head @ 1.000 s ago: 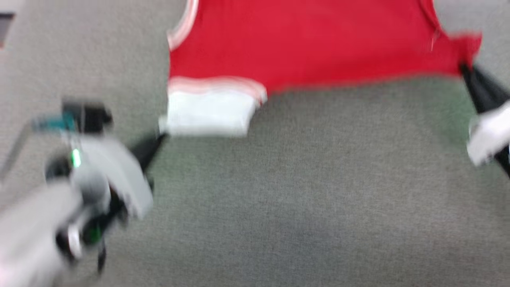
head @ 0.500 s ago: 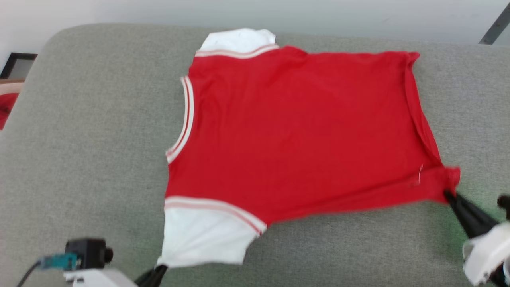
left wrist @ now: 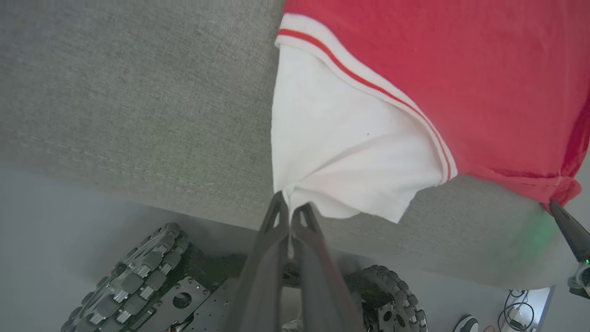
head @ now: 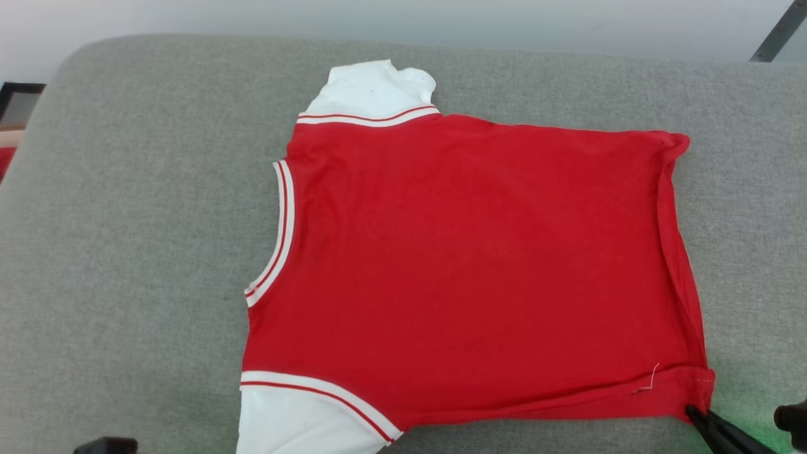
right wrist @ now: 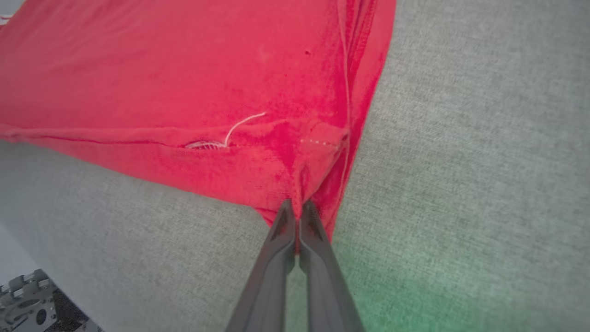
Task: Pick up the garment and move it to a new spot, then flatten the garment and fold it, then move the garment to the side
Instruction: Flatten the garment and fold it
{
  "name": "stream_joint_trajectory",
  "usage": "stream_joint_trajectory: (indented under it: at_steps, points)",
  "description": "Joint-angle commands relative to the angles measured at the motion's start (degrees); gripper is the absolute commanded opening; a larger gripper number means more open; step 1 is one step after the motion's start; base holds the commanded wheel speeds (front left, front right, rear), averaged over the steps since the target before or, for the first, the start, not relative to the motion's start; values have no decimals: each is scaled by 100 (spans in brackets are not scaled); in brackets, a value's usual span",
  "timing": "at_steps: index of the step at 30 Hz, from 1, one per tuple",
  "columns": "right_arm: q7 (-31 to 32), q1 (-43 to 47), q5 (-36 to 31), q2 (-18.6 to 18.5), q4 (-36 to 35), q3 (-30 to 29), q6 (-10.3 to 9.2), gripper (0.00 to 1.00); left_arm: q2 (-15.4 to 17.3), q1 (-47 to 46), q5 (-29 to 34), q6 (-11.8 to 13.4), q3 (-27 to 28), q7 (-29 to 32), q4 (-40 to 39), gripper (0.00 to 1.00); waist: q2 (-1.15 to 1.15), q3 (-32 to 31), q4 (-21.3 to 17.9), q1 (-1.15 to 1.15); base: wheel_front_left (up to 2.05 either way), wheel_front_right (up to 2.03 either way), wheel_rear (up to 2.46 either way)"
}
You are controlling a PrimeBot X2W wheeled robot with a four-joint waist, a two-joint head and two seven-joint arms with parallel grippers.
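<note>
Garment (head: 466, 265): lying spread out on the grey cushion (head: 139, 221), plain red side facing up, taking up the middle of it
Lie: collar (head: 285, 221) with its striped trim pointing to the robot's left, hem (head: 674, 252) pointing to its right
Sleeves: far sleeve (head: 372, 88) lying flat near the cushion's back edge; near sleeve (left wrist: 341, 147) reaching to the front edge and being drawn into a point
Left hand (left wrist: 290, 208): fingers pressing together, pinching the tip of the near sleeve just over the cushion's front edge
Right hand (right wrist: 297, 206): fingers closing tight on the near hem corner, red cloth puckering into folds at the grip
Thread (right wrist: 244, 124): a loose white one curling off the seam, close to the right hand
Light: a green glow (right wrist: 415, 286) showing on the cushion beside the right hand
Below: wheels (left wrist: 133, 276) of the robot's base showing under the left hand, pale floor (left wrist: 55, 240) lying around them
</note>
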Motion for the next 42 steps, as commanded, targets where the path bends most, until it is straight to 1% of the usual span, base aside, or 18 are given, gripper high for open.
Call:
stream_joint_trajectory:
  at_steps: [1, 6, 10, 13, 16, 18, 19, 22, 25, 28, 30, 36, 39, 40, 41, 42]
  points:
    - [35, 85, 27, -22, -42, -29, -6, 0, 57, 63, 17, 54, 57, -26, -33, 0, 0, 26, -21, 0, 0, 0, 0]
    - [186, 103, 123, -40, -428, -173, -6, 0, 259, -45, 359, 219, 353, -41, -338, 0, 0, 112, -115, 0, 0, 0, 0]
    - [363, -105, 191, 16, -723, -355, -6, 0, 560, -345, 731, 417, 527, -23, -651, 0, 0, 178, -213, 0, 0, 0, 0]
    - [572, -337, 137, 41, -910, -442, -6, 0, 817, -704, 1020, 508, 622, 172, -776, 0, 0, 239, -289, 0, 0, 0, 0]
    - [818, -681, 110, 116, -1026, -461, -6, 0, 982, -1170, 1316, 432, 690, 516, -744, 0, 0, 325, -365, 0, 0, 0, 0]
    - [982, -964, 59, 174, -1043, -439, -6, 0, 1065, -1521, 1529, 310, 725, 813, -632, 0, 0, 394, -408, 0, 0, 0, 0]
    - [1057, -1105, 38, 204, -1042, -426, -6, 0, 1056, -1698, 1627, 220, 747, 957, -550, 0, 0, 438, -426, 0, 0, 0, 0]
    - [1238, -1495, -81, 294, -935, -400, -6, 0, 979, -2218, 1945, -75, 740, 1434, -199, 0, 0, 571, -446, 0, 0, 0, 0]
    - [1374, -1817, -196, 389, -789, -379, -6, 0, 722, -2710, 2229, -392, 656, 1891, 266, 0, 0, 718, -461, 0, 0, 0, 0]
    - [1495, -2048, -295, 478, -603, -392, -6, 0, 362, -3099, 2472, -688, 489, 2299, 822, 0, 0, 848, -476, 0, 0, 0, 0]
    - [1574, -2153, -354, 562, -476, -429, -6, 0, 87, -3291, 2510, -861, 390, 2487, 1159, 0, 0, 922, -489, 0, 0, 0, 0]
    - [1858, -2357, -429, 772, -264, -440, -6, 0, -432, -3534, 2545, -1227, 149, 2845, 2053, 0, 0, 1047, -528, 0, 0, 0, 0]
    - [1963, -2403, -406, 851, -267, -426, -6, 0, -586, -3573, 2514, -1358, 103, 2895, 2336, 0, 0, 1067, -524, 0, 0, 0, 0]
    - [1998, -2427, -403, 865, -282, -421, -6, 8, -634, -3575, 2476, -1391, 109, 2890, 2400, 0, 0, 1064, -518, 0, 0, 0, 0]
    - [2029, -2449, -391, 870, -296, -400, -6, 20, -674, -3573, 2459, -1404, 113, 2881, 2450, 1, 0, 1055, -510, 0, 0, 0, 0]
    - [2064, -2469, -378, 871, -310, -397, -5, 35, -695, -3573, 2454, -1415, 111, 2881, 2484, 15, 0, 1042, -500, 0, 0, 0, 0]
